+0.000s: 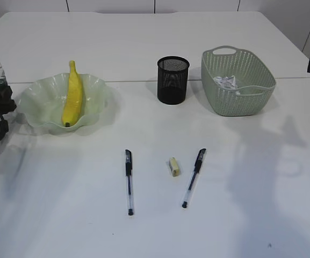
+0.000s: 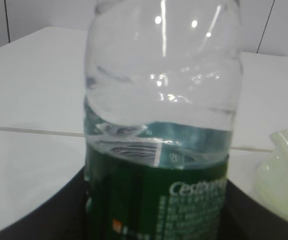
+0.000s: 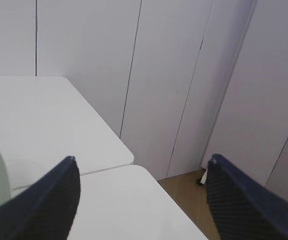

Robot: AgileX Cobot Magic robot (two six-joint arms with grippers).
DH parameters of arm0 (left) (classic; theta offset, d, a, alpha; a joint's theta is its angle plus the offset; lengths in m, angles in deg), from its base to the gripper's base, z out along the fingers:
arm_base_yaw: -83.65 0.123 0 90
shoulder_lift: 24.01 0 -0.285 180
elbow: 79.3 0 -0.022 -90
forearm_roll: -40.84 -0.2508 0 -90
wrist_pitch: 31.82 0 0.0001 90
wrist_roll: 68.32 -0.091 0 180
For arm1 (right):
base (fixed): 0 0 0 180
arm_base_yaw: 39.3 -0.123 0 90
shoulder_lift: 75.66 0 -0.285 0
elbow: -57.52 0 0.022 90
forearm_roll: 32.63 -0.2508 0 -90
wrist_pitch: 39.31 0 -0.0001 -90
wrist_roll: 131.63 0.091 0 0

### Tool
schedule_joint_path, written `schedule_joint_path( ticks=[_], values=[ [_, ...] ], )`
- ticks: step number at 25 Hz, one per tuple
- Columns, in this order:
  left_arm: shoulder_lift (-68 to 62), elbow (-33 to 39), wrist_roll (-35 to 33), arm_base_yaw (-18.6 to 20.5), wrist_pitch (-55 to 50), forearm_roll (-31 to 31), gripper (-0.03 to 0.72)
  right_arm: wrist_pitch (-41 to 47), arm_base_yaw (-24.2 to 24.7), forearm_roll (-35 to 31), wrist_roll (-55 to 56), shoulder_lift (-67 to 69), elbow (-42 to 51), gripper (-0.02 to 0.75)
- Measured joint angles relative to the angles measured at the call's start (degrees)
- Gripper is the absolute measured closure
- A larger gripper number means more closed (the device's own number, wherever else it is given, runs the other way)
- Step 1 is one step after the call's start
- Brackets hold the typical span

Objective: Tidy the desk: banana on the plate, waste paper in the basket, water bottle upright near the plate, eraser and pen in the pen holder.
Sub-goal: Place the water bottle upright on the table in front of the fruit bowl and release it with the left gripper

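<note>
Banana plated, paper in the basket; left pincer holds the water bottle upright; right pincer wide; 2 pens and eraser remain.

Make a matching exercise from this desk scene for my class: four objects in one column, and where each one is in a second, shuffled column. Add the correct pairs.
Objects
1. banana
2. waste paper
3. eraser
4. water bottle

Places
A. on the bare table between the two pens
B. held upright in the left gripper, beside the plate
C. lying on the pale green plate
D. inside the green basket

Pairs: 1-C, 2-D, 3-A, 4-B

The two pens lie on the table in front of the black pen holder.
</note>
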Motion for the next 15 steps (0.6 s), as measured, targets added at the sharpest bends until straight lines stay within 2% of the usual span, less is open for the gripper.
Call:
schedule_joint_path(
  ticks=[15],
  values=[
    [0.0, 0.0, 0.0, 1.21, 0.04, -0.11, 0.315, 0.0, 0.0, 1.09, 0.0, 0.0, 0.0, 0.15]
  ],
)
